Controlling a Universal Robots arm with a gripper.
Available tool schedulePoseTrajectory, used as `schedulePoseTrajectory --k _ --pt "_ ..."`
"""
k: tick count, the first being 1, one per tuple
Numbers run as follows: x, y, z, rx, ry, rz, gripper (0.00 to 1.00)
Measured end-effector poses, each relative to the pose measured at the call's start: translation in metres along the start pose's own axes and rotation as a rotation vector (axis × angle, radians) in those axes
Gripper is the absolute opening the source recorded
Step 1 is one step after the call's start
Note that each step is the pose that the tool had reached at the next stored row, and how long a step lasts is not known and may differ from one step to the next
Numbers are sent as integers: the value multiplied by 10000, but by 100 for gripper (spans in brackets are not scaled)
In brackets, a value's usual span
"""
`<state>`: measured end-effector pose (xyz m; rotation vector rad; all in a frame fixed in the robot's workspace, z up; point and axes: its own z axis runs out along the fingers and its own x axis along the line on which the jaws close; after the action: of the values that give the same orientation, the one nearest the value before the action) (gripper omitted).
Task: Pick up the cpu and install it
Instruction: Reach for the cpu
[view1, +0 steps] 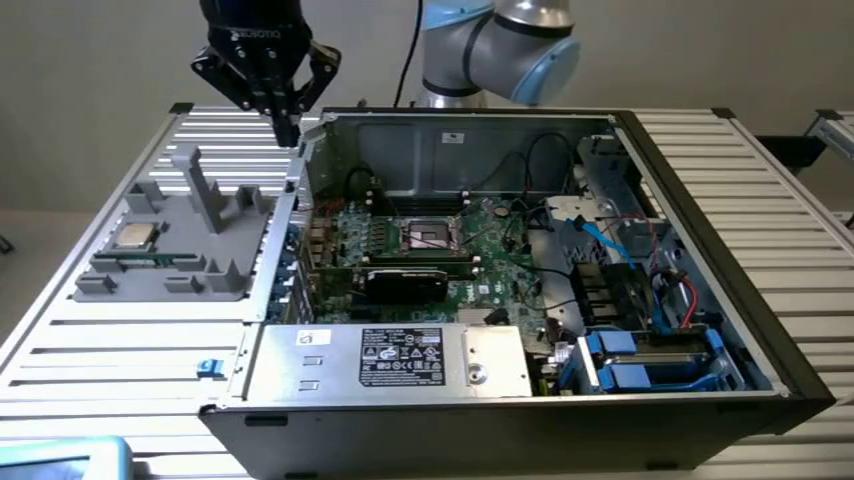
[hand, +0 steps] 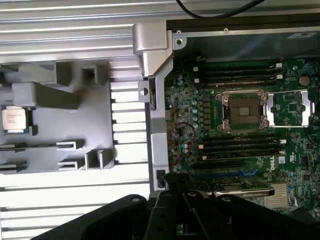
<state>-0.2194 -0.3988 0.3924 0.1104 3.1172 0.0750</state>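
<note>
Exterior view — square silver cpu (view1: 135, 236), grey holder (view1: 230, 238), fingers (view1: 283, 120) seemingly together

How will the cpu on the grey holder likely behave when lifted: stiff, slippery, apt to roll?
The cpu looks like a thin, flat, rigid plate, so it probably will not bend. Its shiny metal top may be slippery. It lies flat in the grey holder, so rolling seems unlikely.
</note>
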Motion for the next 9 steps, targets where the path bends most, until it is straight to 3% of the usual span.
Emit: schedulePoseTrajectory --k 9 --pt "408 -29 2 0 3 0 11"
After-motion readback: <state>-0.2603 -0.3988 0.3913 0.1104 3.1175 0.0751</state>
